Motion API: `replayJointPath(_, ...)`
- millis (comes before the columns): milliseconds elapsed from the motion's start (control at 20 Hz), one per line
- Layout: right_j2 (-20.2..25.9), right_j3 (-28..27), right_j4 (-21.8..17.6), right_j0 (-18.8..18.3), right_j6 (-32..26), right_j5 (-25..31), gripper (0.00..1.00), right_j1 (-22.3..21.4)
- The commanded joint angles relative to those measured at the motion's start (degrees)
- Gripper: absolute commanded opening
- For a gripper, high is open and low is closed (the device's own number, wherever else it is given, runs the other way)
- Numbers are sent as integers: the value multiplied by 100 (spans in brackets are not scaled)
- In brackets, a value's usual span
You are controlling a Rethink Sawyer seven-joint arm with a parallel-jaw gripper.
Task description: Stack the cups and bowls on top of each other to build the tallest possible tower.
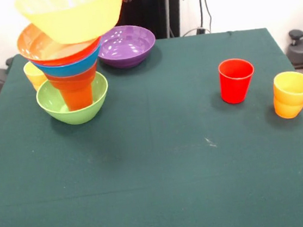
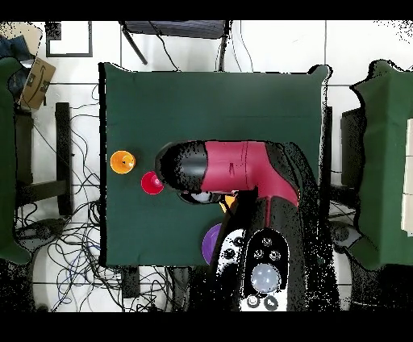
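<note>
1. Four pieces make up the tower (image 1: 71, 57) at about ten o'clock on the desk (image 1: 162, 161) in the front view: green bowl (image 1: 73, 103), orange cup (image 1: 77, 92), then blue and orange bowl, with the big yellow bowl (image 1: 74, 15) held tilted above.
2. The purple bowl (image 1: 127, 45) stands just beside the tower, toward two o'clock from it.
3. The red cup (image 1: 236, 80) and yellow-orange cup (image 1: 291, 93) stand upright, well apart, toward three o'clock.
4. The arm (image 2: 234, 165) covers the tower from overhead; the gripper is closed on the big yellow bowl.
5. Likely next after the yellow bowl: the purple bowl, the nearest loose piece.
</note>
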Motion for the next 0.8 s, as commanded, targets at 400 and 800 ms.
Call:
replayJointPath(400,776,1022,-857,-383,-1633,-621,0,-222)
replayJointPath(800,910,1098,-1004,-483,-1262,-917,0,-220)
